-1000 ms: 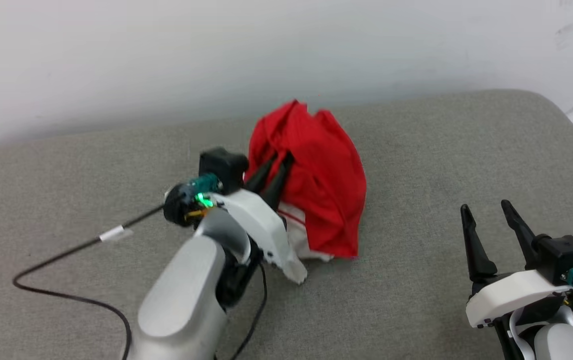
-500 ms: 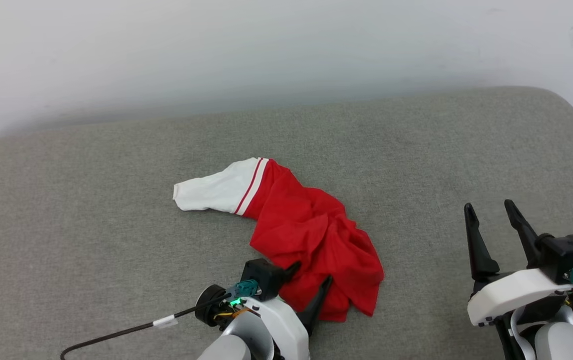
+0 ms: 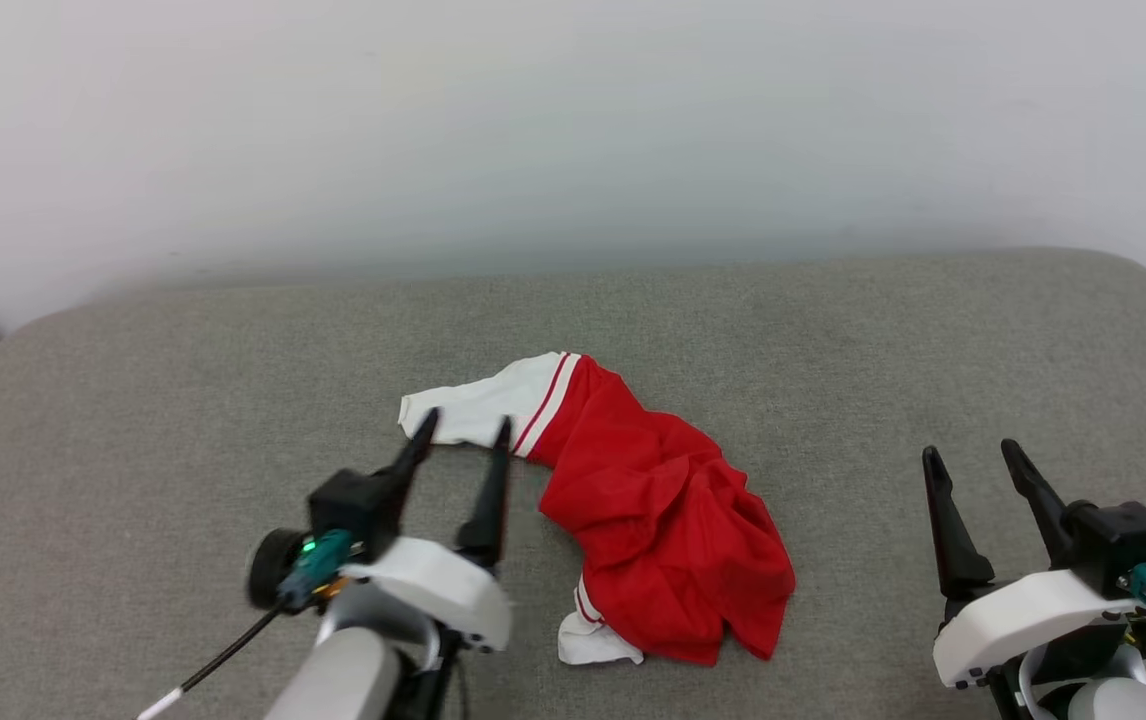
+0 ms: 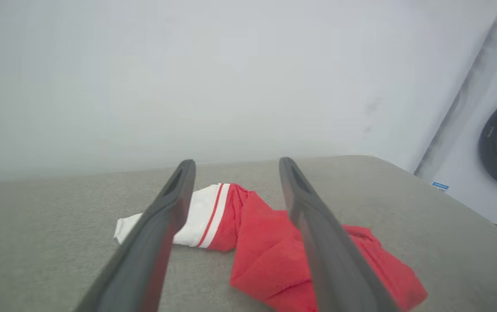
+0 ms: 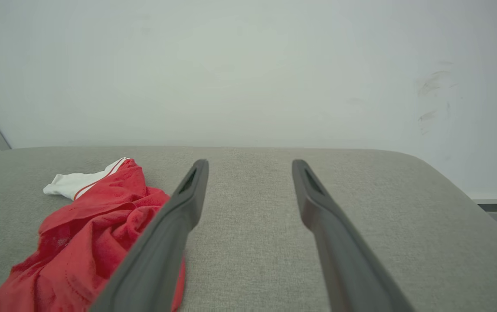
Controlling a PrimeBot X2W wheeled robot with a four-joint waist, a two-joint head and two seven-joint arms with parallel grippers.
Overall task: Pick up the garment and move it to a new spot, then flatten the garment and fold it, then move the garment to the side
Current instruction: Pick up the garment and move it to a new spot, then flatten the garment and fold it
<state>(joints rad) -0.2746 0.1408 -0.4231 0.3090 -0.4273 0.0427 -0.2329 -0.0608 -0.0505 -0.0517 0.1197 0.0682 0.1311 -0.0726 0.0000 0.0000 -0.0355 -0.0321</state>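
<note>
The garment (image 3: 653, 520), red with white sleeves and red-and-white striped trim, lies crumpled on the grey cushioned surface (image 3: 183, 400) near its middle. One white sleeve (image 3: 478, 405) sticks out to the upper left. My left gripper (image 3: 463, 432) hovers open just left of the garment, its fingertips near that sleeve, nothing between them. In the left wrist view the garment (image 4: 270, 255) lies beyond the spread fingers (image 4: 166, 216). My right gripper (image 3: 968, 455) stands open at the lower right, well apart from the cloth. The right wrist view has the garment (image 5: 83, 242) at its left.
A pale wall (image 3: 573, 130) runs behind the cushioned surface, whose rounded far right corner (image 3: 1123, 270) drops off. A white washing machine (image 4: 491, 143) stands past the right end in the left wrist view. A black cable (image 3: 223, 655) trails from my left wrist.
My left gripper opened and let go of the garment, which dropped into a crumpled heap with a sleeve thrown out. The gripper then drew back and shifted left. The head camera moved too.
</note>
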